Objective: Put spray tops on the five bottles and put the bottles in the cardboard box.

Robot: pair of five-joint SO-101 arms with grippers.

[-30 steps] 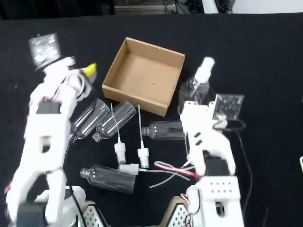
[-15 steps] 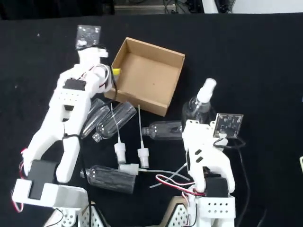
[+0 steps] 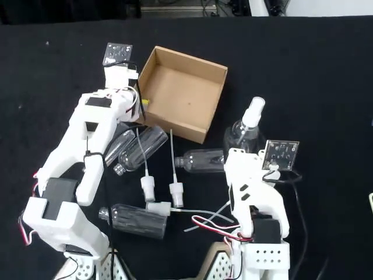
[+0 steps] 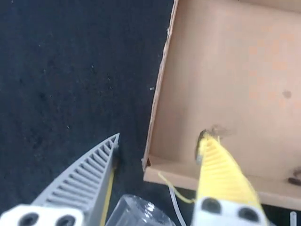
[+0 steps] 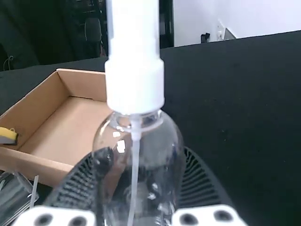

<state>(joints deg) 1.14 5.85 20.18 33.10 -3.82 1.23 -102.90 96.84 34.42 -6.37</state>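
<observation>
My right end effector point(image 5: 134, 176) grips the capped bottle point(image 5: 136, 136) upright beside the box point(image 3: 175, 125), middle of the counter point(image 3: 326, 76); my left end effector point(image 4: 160, 139) gapes empty astride its wall. Next, probably: close the left one on that wall.

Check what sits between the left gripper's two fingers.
A wall of the cardboard box, seen in the left wrist view; the left gripper straddles it.
</observation>
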